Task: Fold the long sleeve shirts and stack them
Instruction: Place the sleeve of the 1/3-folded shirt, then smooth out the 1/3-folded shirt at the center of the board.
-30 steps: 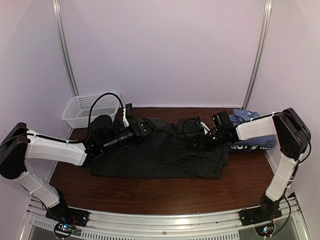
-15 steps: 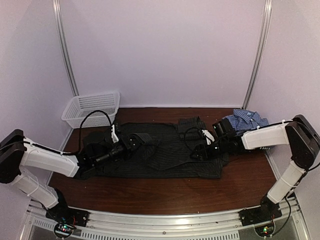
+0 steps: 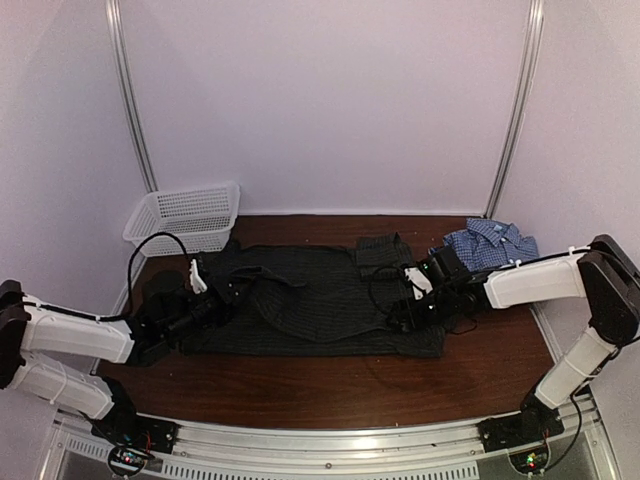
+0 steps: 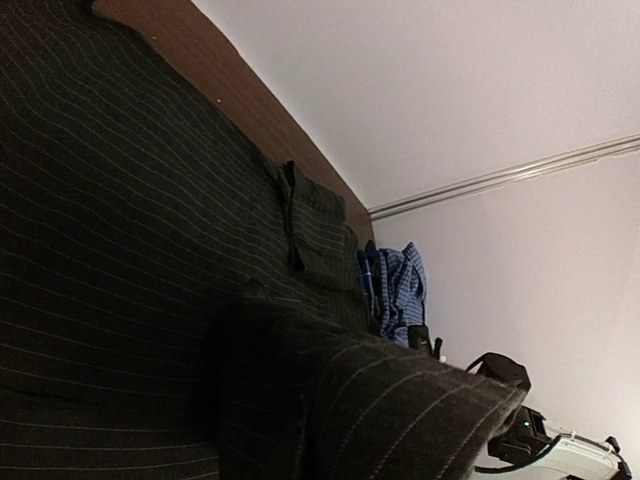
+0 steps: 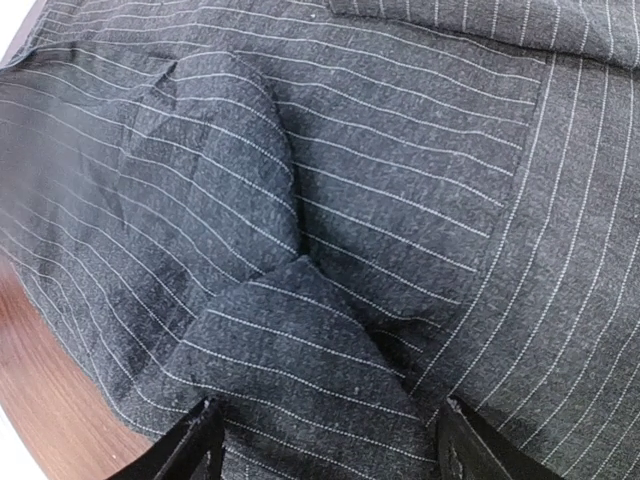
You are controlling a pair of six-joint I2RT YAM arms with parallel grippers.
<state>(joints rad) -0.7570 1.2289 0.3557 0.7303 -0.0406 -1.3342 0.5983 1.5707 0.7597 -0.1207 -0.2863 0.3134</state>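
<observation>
Black pinstriped shirt (image 3: pixel 320 312) lies spread across the middle of the counter (image 3: pixel 300 385). Right gripper (image 3: pixel 405 312) is low over its right part. In the wrist view its fingers (image 5: pixel 200 448) are spread wide with a bunched fold between them. Left gripper (image 3: pixel 213 297) is at the shirt's left edge. A raised fold blocks its wrist view, so I cannot tell its opening. Blue checked shirt (image 3: pixel 490 243) is heaped behind the right arm. White mesh basket (image 3: pixel 185 215) sits at the far left corner, apart from the shirts.
</observation>
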